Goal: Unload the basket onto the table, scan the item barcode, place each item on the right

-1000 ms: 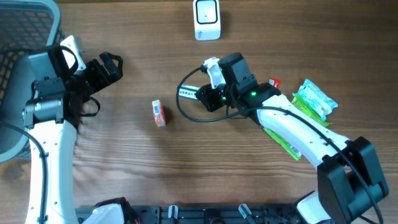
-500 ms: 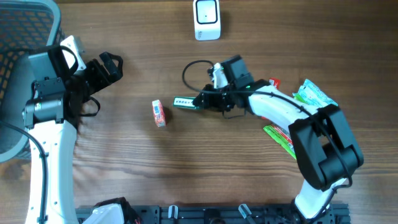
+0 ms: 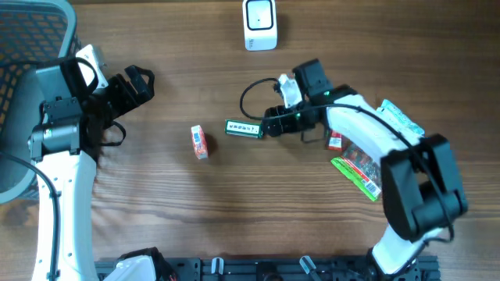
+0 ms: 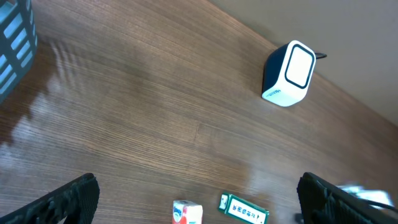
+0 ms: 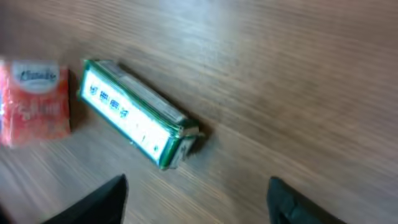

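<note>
The little pack [image 3: 244, 129] is long and thin, green with a white label on top. It lies flat on the wooden table [image 3: 234, 203], just in front of my right gripper [image 5: 198, 208]. The scanner [image 3: 259, 23] is a small white box with dark sides. It sits near the table's far edge, well apart from the pack.

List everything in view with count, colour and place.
scanner: one, white, top centre
pack: one, green, mid-table, lying flat
box: one, orange-red, left of pack
bag: one, pale green, right side
packet: one, green and red, right, partly under arm
red item: one, red, above packet, partly hidden
basket: one, grey, top left
table: one, brown wood
left gripper: black, open, left
right gripper: black, open, beside pack
</note>
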